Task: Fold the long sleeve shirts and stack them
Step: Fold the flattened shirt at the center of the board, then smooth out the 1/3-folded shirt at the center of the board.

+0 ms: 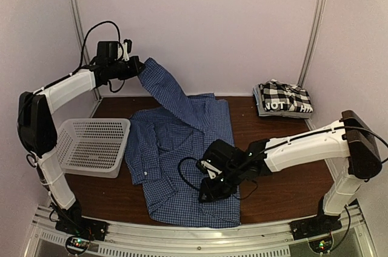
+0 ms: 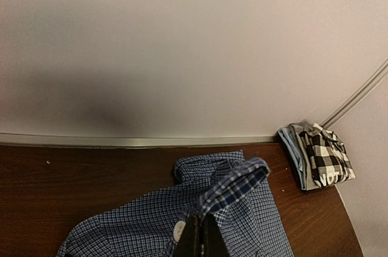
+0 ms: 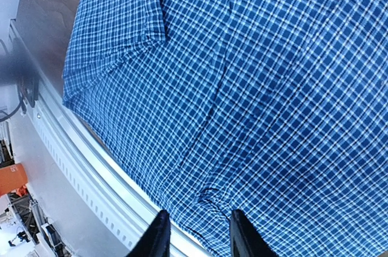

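**Sleeve held high on the left, hem under the right gripper**

The left gripper (image 1: 138, 68) is clamped on the cuff end of the blue shirt (image 1: 182, 148), holding that sleeve (image 1: 163, 90) up off the counter (image 1: 285, 178). From this gripper the sleeve slopes down and to the right into the shirt's body. The body lies spread flat, its long axis running from the back wall to the near rail.

The right gripper (image 1: 209, 191) hangs low over the near right part of the body, jaws slightly parted with nothing between them. The hem lies just beside its fingertips, along the rail, so this arm is the nearer one for the hem.

The sleeve probably needs laying across the body, toward the right gripper. There is bare counter to that gripper's right. The white basket (image 1: 94, 121) sits below the left gripper, touching the shirt's left edge. The folded black-and-white shirt (image 1: 284, 96) rests well apart, in the far right corner.
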You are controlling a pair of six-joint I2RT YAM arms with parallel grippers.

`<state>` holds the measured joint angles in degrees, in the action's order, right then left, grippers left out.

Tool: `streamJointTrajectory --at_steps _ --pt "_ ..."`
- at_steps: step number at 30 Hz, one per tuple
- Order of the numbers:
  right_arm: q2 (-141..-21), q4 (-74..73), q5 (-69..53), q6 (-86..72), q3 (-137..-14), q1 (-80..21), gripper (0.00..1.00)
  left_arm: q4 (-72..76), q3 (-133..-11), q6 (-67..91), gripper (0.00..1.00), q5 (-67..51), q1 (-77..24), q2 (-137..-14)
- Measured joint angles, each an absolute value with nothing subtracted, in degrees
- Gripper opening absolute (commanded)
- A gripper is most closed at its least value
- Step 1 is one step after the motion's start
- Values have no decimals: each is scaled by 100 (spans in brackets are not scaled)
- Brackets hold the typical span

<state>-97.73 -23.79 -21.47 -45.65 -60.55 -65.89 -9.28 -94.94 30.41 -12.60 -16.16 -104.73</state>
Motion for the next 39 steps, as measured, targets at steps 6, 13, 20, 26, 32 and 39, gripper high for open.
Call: streamJointTrajectory --at_steps 6,13,20,26,32,39 --pt "-9653 -2554 -1977 -4248 -6377 -5951 41 -714 -9196 3030 0 -1599 -1616 -10468" --pt "-9592 -2202 -1769 -3822 -7109 -4383 29 -287 -8372 3052 0 -1949 -1616 -10169" --pt "-11004 -1509 -1920 -3592 -8582 -3387 20 143 -7605 3050 0 -2196 -1636 -9233" --pt "-12479 -1345 -2132 -3531 -10060 -3048 15 375 -7008 3050 0 -2281 -1756 -8420" --pt "-13710 -1253 -2473 -3634 -11212 -2897 12 427 -6635 3046 0 -2344 -1931 -8232" --pt "-14383 -1090 -2749 -3879 -11500 -2856 12 399 -6589 3048 0 -2342 -2047 -8307"
